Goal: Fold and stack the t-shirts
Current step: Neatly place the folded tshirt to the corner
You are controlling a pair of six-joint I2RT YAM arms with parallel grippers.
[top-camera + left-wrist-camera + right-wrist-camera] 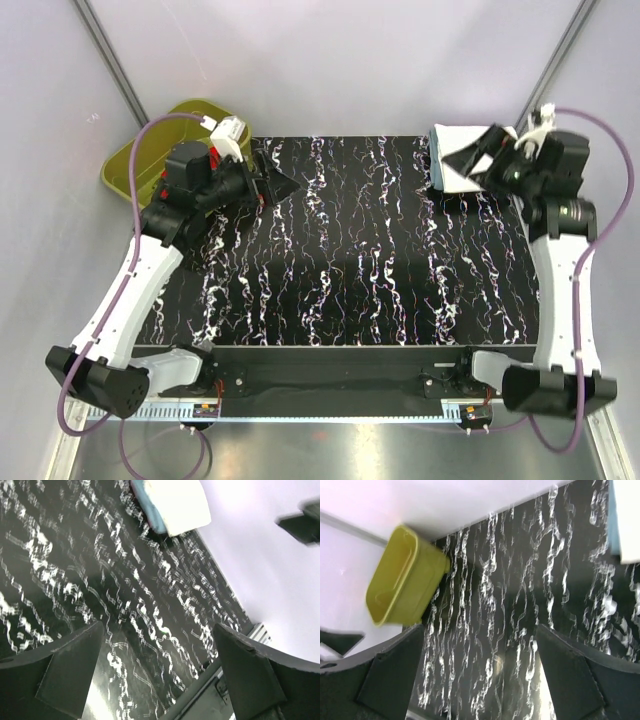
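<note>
Lying folded in a stack at the far right corner of the desk [350,260]: t-shirts [177,502], white on top, pale blue edge beneath. Right gripper [480,627] by that stack, fingers spread, pinching nothing. Left gripper [159,627] likewise spread near the far left corner. Just off that corner, olive tub [432,572], red cloth showing inside.

The middle of the bench [350,250] lies bare from its near edge to the far wall, so you can pass either arm across it. Your obstacles sit at the far corners. At the right is the stack of folded t-shirts [452,135], with the right jaws spread wide over it in the overhead view. The yellow-green tub [125,165] stands just off the left corner, close behind the left jaws, also spread. Pale walls close you in on three sides.
</note>
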